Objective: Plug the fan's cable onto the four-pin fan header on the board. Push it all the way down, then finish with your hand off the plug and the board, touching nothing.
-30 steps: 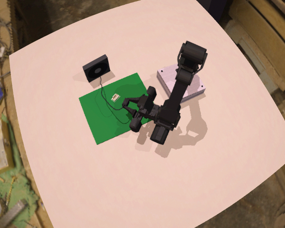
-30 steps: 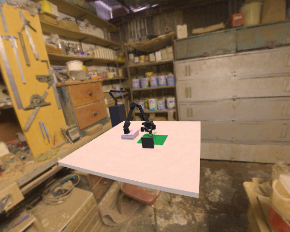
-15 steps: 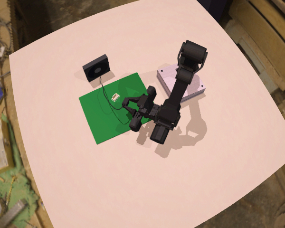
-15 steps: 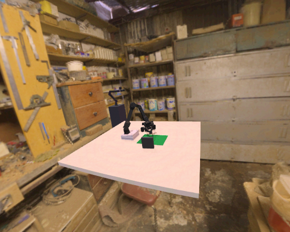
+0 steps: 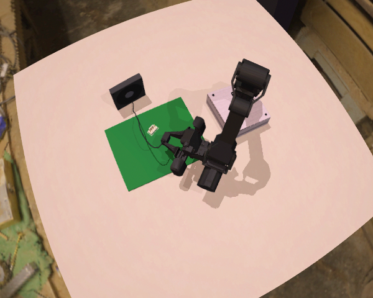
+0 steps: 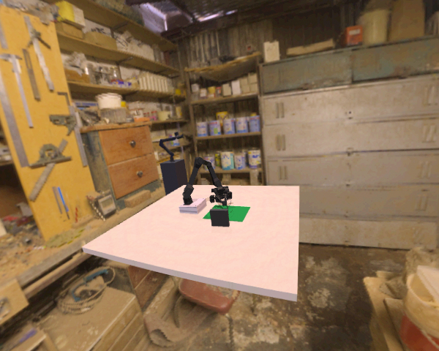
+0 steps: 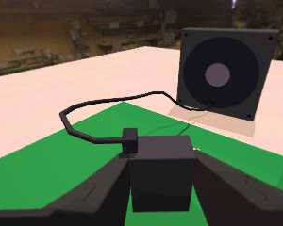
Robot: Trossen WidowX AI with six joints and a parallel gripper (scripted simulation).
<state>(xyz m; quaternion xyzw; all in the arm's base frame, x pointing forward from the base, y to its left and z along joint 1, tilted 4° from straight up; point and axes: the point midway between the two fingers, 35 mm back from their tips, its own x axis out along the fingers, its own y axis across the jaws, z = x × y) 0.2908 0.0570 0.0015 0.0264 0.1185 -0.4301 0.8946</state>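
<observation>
My gripper (image 5: pixel 165 140) (image 7: pixel 159 157) is shut on the fan's dark plug (image 7: pixel 161 185) and holds it above the green board (image 5: pixel 125 160) (image 6: pixel 239 213) (image 7: pixel 42 174). The four-pin header (image 5: pixel 152 129) is white and stands on the board, bare of any plug, up and left of the fingertips in the top view. In the wrist view the plug hides nearly all of the header. The thin black cable (image 5: pixel 148 143) (image 7: pixel 94 140) leaves the plug's side and loops to the fan (image 5: pixel 127 92) (image 6: pixel 219 217) (image 7: pixel 217 72). The fan stands upright beyond the board's edge.
A pale block (image 5: pixel 220 105) (image 6: pixel 189 207) with dark holes lies by the arm's base, right of the board in the top view. The arm reaches over it. All stand on a pale pink table (image 5: pixel 148 240) (image 6: pixel 212 257) (image 7: pixel 19 104).
</observation>
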